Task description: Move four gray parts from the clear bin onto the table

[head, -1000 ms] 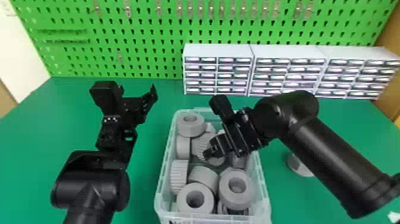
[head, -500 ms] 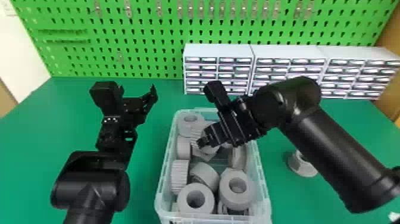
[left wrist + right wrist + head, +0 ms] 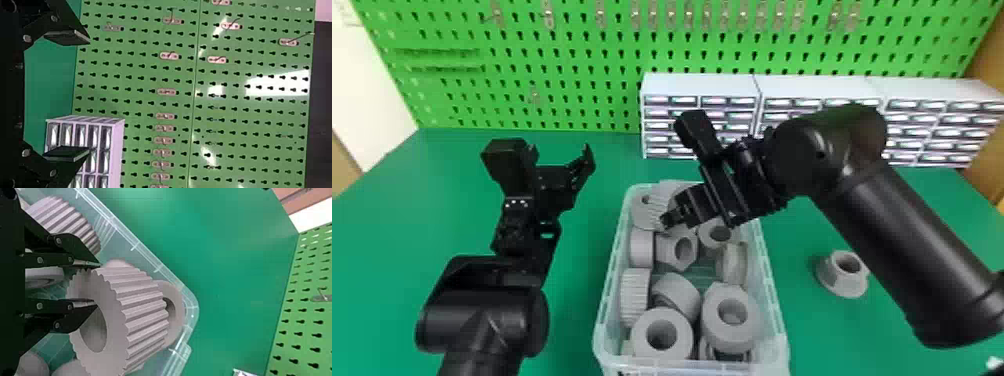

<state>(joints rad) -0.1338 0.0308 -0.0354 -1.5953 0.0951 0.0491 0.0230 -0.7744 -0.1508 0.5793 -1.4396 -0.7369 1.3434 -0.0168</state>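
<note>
Extraction seems in hand: the right gripper (image 3: 97, 283) pinches a ribbed gray part (image 3: 141, 309) at the far end of the clear bin (image 3: 611, 280), calling for lifting, then placing on the bench (image 3: 802, 320) beside it.

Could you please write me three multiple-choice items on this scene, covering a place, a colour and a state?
1. Where is the gray part outside the bin?
A) Left of the bin
B) Right of the bin
C) Behind the bin

2. What colour is the pegboard?
A) Green
B) Yellow
C) Blue

3. How is the left pincer?
A) Fully shut
B) Gripping a gray part
C) Open and empty

Answers:
1. B: the head view shows it on the table beyond the bin's right wall.
2. A: its perforated surface is green.
3. C: its fingers stand well apart with nothing between them.
</note>
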